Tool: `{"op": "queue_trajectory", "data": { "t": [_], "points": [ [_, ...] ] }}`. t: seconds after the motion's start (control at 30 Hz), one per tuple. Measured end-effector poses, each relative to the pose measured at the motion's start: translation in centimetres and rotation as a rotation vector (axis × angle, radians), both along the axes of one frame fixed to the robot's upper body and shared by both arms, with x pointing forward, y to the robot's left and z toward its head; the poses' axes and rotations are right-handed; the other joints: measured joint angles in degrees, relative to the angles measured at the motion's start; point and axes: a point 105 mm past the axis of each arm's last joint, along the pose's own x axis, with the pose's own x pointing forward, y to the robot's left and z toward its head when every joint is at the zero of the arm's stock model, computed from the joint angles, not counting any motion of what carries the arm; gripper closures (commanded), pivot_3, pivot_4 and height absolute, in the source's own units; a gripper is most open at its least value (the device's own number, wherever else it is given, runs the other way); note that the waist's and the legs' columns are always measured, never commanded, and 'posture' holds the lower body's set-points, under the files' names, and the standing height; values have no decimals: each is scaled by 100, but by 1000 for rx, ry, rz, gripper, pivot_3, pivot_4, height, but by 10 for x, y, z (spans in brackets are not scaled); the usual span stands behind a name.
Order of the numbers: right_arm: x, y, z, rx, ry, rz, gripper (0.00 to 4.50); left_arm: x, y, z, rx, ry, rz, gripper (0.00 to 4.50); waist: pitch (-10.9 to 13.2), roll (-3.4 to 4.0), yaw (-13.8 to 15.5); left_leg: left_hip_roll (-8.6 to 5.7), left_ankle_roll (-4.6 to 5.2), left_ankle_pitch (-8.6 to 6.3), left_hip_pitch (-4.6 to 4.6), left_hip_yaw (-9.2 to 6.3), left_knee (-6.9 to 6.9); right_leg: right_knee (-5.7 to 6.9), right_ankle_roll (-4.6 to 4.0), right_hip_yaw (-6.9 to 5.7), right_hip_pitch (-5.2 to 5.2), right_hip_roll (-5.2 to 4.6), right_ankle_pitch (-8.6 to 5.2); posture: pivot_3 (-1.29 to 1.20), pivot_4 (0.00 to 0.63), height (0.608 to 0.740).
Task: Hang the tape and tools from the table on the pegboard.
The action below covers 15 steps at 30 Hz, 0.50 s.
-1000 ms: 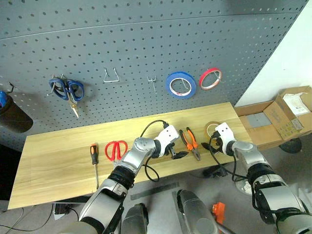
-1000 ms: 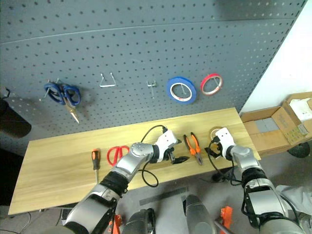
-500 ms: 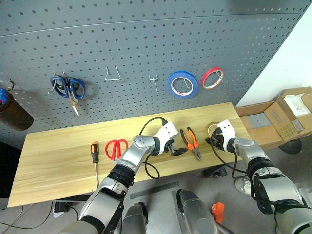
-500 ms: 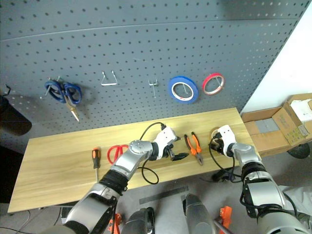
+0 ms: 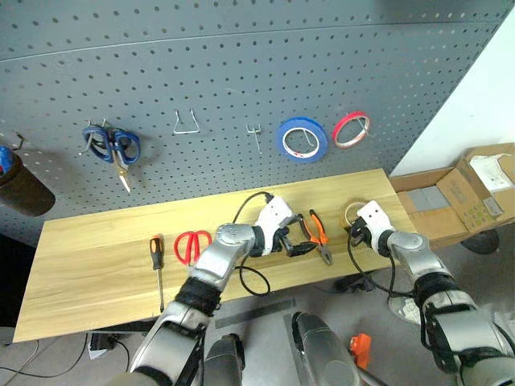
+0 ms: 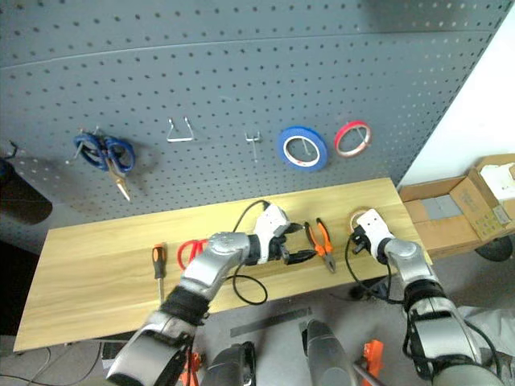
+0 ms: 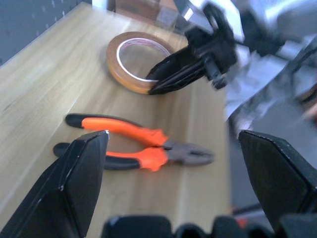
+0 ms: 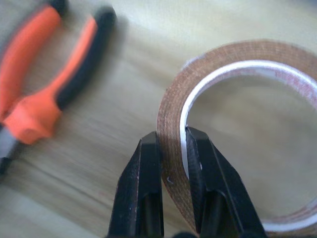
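Observation:
The tan tape [image 8: 237, 99] lies near the right end of the wooden table [image 5: 96, 265]. My right gripper [image 8: 171, 141] is shut on the tape's rim, one finger inside the ring and one outside. The orange-and-black pliers [image 7: 143, 148] lie just left of the tape [image 5: 352, 213]. My left gripper [image 5: 302, 245] hovers open right beside the pliers [image 5: 315, 233] with nothing between its fingers [image 7: 84, 178]. Red-handled scissors [image 5: 191, 245] and a slim screwdriver [image 5: 156, 257] lie further left. The dark grey pegboard [image 5: 241, 80] rises behind the table.
On the pegboard hang blue-handled scissors [image 5: 111, 145], a blue tape roll [image 5: 299, 138] and a red tape roll [image 5: 348, 129]. Two bare hooks [image 5: 185, 123] [image 5: 253, 133] sit between them. Cardboard boxes [image 5: 475, 185] stand past the table's right end.
My right gripper has closed on the tape's rim and risen a little. My left gripper has lifted, staying open.

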Motion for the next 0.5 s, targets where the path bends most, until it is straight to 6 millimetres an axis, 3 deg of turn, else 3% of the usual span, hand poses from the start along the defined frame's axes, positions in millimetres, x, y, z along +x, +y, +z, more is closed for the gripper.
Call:
{"op": "queue_trajectory", "data": {
  "t": [0.1, 0.17, 0.23, 0.33, 0.5],
  "points": [
    [-23, 30, 10, 15, -88, 58, 4387, -17, 46, -3, -11, 77, 137, 0, -99, 26, -2, 4, -12, 3, -26, -5, 3, 11, -2, -3, -30, -1, 1, -141, 108, 740],
    [-34, 59, 20, 52, -135, 96, 4387, -28, 58, 1, -40, 97, 213, 0, -190, 32, 36, -2, -2, -3, -28, -7, 9, 10, -1, -2, -27, 0, 1, -119, 81, 740],
    [-41, 86, 33, 71, -191, 147, 4387, -38, 58, 9, -81, 96, 260, 0, -310, 30, 97, -17, 2, 0, -26, -5, 20, -17, 17, 0, -8, -7, 7, -97, 61, 740],
    [-44, 109, 55, 68, -292, 194, 4387, -51, 65, 13, -118, 98, 374, 0, -524, -20, 220, -26, 11, 4, 1, -6, 34, -35, 42, -3, 35, -5, 12, -56, 34, 740],
    [-23, 144, 65, 54, -388, 227, 4387, -52, 75, 27, -205, 61, 555, 0, -750, -91, 264, -20, 33, 19, 113, -17, 29, -44, -1, -19, 150, 8, 15, 31, 0, 740]
  ]
}}
